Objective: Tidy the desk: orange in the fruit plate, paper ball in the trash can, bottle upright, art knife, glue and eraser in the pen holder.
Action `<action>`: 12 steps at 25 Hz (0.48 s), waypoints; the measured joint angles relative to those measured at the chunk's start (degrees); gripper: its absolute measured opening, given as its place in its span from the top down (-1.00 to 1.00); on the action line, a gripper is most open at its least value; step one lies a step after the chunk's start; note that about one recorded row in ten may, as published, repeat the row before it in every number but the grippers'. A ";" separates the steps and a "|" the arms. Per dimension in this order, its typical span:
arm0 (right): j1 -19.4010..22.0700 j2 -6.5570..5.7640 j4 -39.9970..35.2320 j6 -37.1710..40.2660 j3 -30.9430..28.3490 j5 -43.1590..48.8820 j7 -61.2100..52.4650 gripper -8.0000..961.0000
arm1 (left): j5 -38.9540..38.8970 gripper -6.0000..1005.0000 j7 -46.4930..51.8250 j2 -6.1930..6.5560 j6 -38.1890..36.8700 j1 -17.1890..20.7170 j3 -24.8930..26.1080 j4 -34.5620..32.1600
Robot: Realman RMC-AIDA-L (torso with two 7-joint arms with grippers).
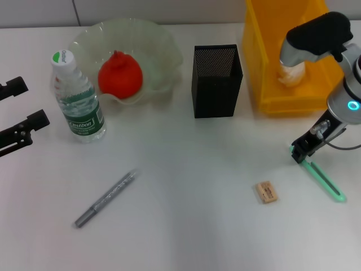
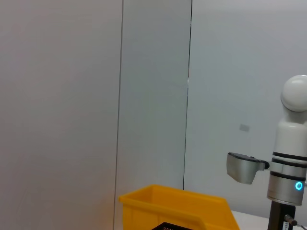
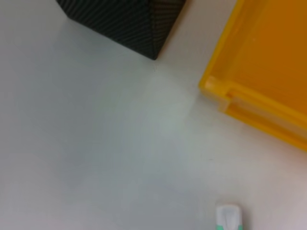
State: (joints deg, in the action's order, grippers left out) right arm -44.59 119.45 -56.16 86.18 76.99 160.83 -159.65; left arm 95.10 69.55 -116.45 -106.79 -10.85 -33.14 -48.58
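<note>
The right pincer (image 1: pixel 302 151) is low over the white desk (image 1: pixel 186 169), at the near end of a slim green-and-white plastic art knife (image 1: pixel 322 179) that lies flat and runs away from it toward the robot's right; whether the pincer is clamped on the knife or merely touching it cannot be told. In the right wrist view only the knife's white-and-green tip (image 3: pixel 228 218) shows. A small tan rectangular eraser (image 1: pixel 266 192) lies near this pincer, to its left and slightly closer to the robot. Behind the pincer stands the yellow plastic bin (image 1: pixel 265 84), with a crumpled white paper ball (image 1: pixel 290 73) inside it, partly hidden by the arm. Left of the bin, and well to the left of the right pincer, the black mesh square pen holder (image 1: pixel 217 79) stands upright. The left pincer (image 1: pixel 21 107) hangs at the desk's left edge, its two black fingers (image 1: pixel 25 127) spread apart and holding nothing. Just to its right the clear plastic water bottle with a white cap (image 1: pixel 76 99) stands upright. Beyond the bottle, the red-orange round fruit (image 1: pixel 119 74) sits in the translucent ruffled plate (image 1: pixel 163 51). A slim silver-grey pen-shaped stick (image 1: pixel 106 199) lies on the desk, to the right of the left pincer and nearer the robot, well apart from both pincers.
</note>
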 joint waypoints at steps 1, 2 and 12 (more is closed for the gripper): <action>0.09 0.00 -0.49 0.10 -0.09 0.00 0.00 0.58 | 0.00 -0.51 0.00 0.00 0.00 -0.01 0.00 0.02; 0.54 -0.01 -2.59 0.63 -0.21 -0.21 0.04 0.64 | 0.00 -0.51 0.00 0.00 0.01 -0.01 0.00 0.06; 6.53 -0.29 -32.48 2.98 -1.41 -12.90 3.83 0.64 | 0.00 -0.51 -0.04 0.08 0.16 0.18 0.00 0.15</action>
State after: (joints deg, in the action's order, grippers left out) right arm -38.05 119.16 -88.64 89.16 75.58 147.93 -155.82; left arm 95.10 69.51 -116.38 -106.63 -10.67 -33.13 -48.43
